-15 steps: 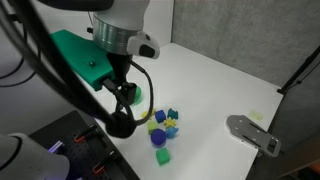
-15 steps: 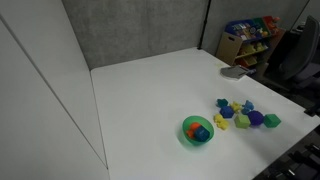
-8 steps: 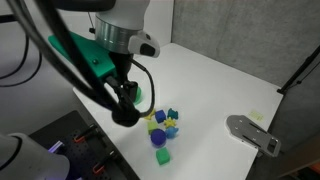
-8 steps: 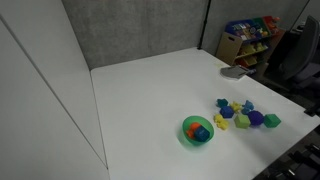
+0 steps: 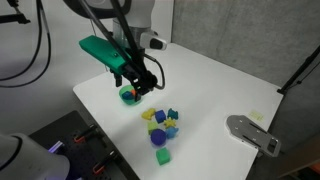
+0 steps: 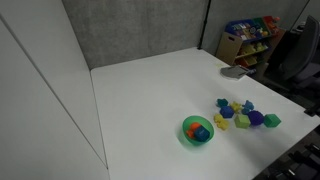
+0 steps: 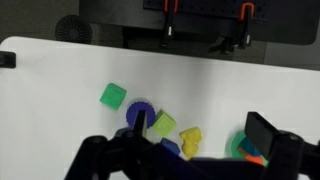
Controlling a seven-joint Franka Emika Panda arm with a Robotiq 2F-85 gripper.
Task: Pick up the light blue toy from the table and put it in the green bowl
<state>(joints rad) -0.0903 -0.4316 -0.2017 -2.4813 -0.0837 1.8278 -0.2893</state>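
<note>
The green bowl point(image 6: 190, 124) stands on the white table, left of the toy cluster. A dark blue toy point(image 6: 199, 134) lies inside it beside an orange piece. In the wrist view the bowl point(image 7: 236, 146) shows at the lower right, with the dark blue piece point(image 7: 249, 146) partly behind one finger. My gripper point(image 7: 200, 122) is open and empty, with its fingers point(image 7: 262, 133) spread wide above the table. In an exterior view the gripper point(image 5: 141, 84) hangs high above the table.
Loose toys lie beside the bowl: a green cube point(image 7: 113, 95), a purple cylinder point(image 7: 133, 110), a yellow-green block point(image 7: 162, 124), a yellow toy point(image 7: 189, 140) and blue blocks point(image 6: 222, 102). A grey object point(image 5: 252, 133) lies at the table's far side. The table edge point(image 5: 95, 112) is close to the bowl.
The arm has come down a little and swung back from its place near the table's front edge. The bowl, hidden by the gripper before, now shows. The toys have not moved.
</note>
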